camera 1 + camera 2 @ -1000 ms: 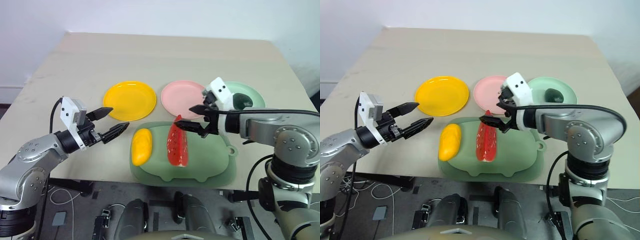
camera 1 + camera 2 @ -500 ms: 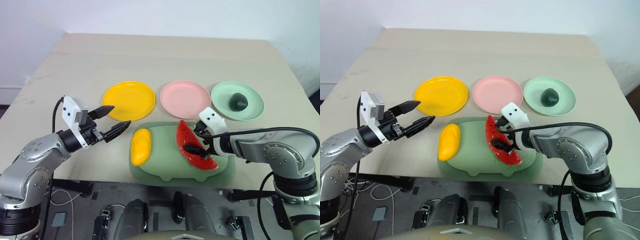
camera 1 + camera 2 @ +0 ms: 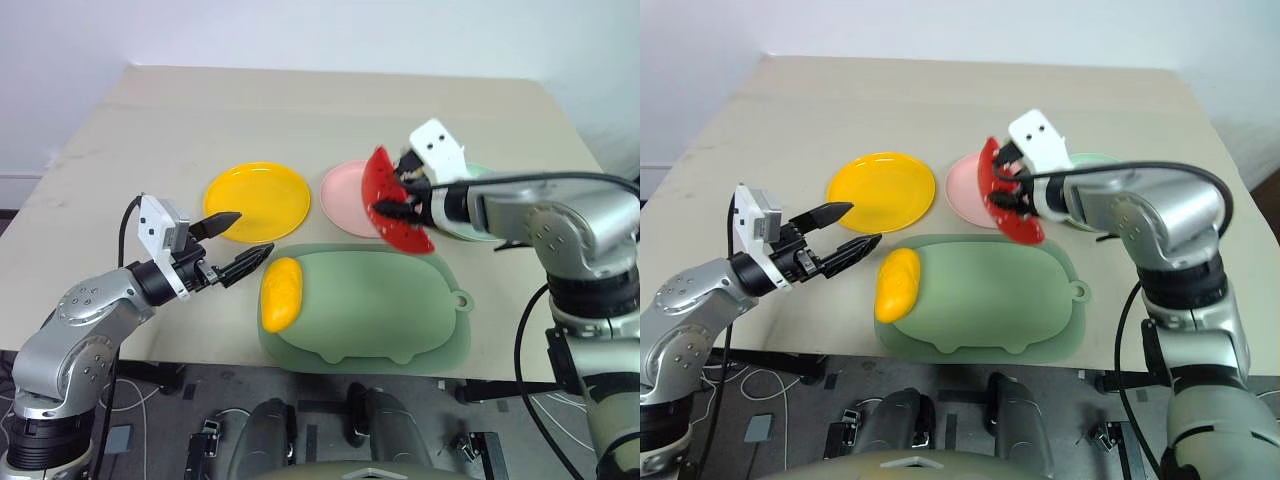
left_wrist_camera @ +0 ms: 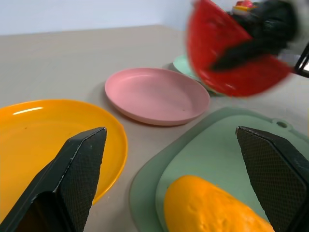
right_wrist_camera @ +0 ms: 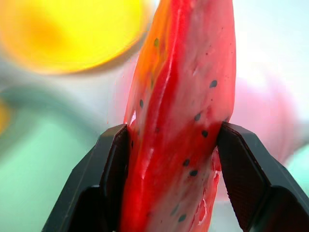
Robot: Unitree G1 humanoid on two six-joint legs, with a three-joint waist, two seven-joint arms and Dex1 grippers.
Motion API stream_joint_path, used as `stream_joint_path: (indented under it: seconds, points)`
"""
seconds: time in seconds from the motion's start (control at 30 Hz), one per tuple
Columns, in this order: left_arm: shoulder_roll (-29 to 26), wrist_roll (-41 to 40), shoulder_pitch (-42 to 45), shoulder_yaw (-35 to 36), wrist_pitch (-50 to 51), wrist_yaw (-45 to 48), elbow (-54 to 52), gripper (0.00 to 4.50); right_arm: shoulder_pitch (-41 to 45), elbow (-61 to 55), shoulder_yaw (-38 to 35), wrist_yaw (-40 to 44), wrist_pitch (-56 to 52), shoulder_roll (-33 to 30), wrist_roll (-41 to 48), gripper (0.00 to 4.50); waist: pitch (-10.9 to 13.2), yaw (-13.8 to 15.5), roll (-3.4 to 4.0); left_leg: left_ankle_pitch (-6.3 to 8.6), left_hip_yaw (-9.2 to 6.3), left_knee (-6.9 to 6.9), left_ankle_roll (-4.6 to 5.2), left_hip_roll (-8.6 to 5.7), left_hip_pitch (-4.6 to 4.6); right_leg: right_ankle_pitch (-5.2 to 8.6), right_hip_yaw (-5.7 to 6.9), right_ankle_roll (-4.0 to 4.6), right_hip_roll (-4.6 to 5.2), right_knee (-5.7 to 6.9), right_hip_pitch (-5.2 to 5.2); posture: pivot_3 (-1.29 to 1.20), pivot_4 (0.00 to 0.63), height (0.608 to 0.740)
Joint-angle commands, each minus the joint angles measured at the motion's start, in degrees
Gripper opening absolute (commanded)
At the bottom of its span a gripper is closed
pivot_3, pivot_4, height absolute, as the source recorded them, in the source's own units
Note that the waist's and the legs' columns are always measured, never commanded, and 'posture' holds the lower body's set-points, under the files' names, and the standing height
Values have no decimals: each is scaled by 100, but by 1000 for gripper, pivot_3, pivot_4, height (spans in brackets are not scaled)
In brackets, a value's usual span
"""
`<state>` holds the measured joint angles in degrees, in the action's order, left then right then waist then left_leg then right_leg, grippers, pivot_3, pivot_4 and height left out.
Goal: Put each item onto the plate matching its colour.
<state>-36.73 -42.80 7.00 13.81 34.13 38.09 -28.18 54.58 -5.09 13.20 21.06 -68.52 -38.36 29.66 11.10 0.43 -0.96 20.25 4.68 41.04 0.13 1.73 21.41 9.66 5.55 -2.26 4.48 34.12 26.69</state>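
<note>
My right gripper [image 3: 398,197] is shut on the red watermelon wedge [image 3: 388,205] and holds it in the air over the near right rim of the pink plate [image 3: 345,190]. In the right wrist view both black fingers [image 5: 108,174] press the wedge [image 5: 186,96] from either side. The yellow mango [image 3: 281,292] lies at the left end of the green pig-shaped mat [image 3: 380,315]. Just left of the mango, my left gripper [image 3: 254,232] hovers open with nothing between its fingers. The yellow plate [image 3: 258,200] lies behind it. A sliver of the mint green plate [image 4: 182,64] shows behind the wedge.
The three plates sit in a row across the middle of the beige table [image 3: 300,110], with the mat in front of them near the table's front edge. My right forearm [image 3: 520,210] reaches over the green plate. The far half of the table is bare.
My right gripper came down on the watermelon wedge on the mat, shut on it, then lifted it away and back over the pink plate. The left arm has stayed about where it was.
</note>
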Motion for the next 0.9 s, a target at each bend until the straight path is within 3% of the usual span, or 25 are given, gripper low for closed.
stream_joint_path:
  seconds: [0.03,0.23,0.37,0.43,0.67,0.9]
  points:
    - [-37,159,61,-98,-64,-75,-174,4500,320,1194,592,585,1454,216,-908,2531,0,-12,0,0,1,0,0,0,0,0,0,0,0,0,0,0,150,740]
    - [-34,110,74,-132,107,-260,-383,4500,747,3069,724,1074,2819,896,-1747,2531,2,-95,3,-2,1,-1,-3,6,5,-1,1,0,0,8,6,0,150,740]
    - [-34,-79,38,-39,304,-452,-614,4500,803,3298,563,1280,3068,1043,-1958,3849,2,-112,4,-11,1,0,-20,8,5,-2,1,-2,5,7,5,0,150,740]
    - [-58,-219,14,37,455,-564,-741,4500,761,3082,477,1304,3215,1012,-2052,4446,3,-115,5,-13,1,-1,-22,9,5,-2,0,-2,6,7,6,0,150,740]
    - [-329,-714,-152,384,1102,-992,-1086,4500,165,1458,-332,1729,3682,373,-1908,4481,4,-89,6,-13,-5,-1,-24,10,3,-1,1,-2,5,11,7,0,150,740]
    - [-1005,-1174,-439,680,1843,-1121,-1338,4500,-2034,-655,-1473,3069,3955,-879,-1032,4481,5,25,7,-2,-9,-2,-5,7,-1,2,6,-6,8,0,-4,0,150,740]
